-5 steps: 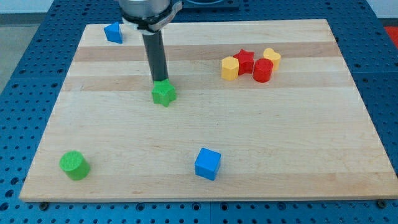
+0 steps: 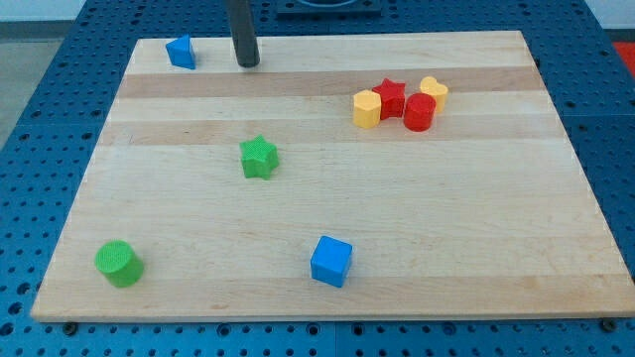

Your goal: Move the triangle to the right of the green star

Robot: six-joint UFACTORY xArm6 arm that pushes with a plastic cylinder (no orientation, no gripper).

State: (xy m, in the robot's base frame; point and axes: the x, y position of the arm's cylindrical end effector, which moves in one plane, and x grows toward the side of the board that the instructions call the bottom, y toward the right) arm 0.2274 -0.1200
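Note:
The blue triangle (image 2: pixel 181 52) lies at the board's top left corner. The green star (image 2: pixel 258 157) lies left of the board's middle. My tip (image 2: pixel 247 63) rests on the board near the view's top edge, a short way right of the blue triangle and well above the green star. It touches neither block.
A cluster at the upper right holds a yellow hexagon (image 2: pixel 367 109), a red star (image 2: pixel 391 96), a red cylinder (image 2: pixel 419 112) and a yellow heart (image 2: pixel 434 91). A green cylinder (image 2: pixel 118 263) sits at the lower left. A blue cube (image 2: pixel 330 261) sits near the bottom edge.
My tip has moved from the green star's top edge up toward the view's top, ending right of the blue triangle. The green star has shifted very slightly.

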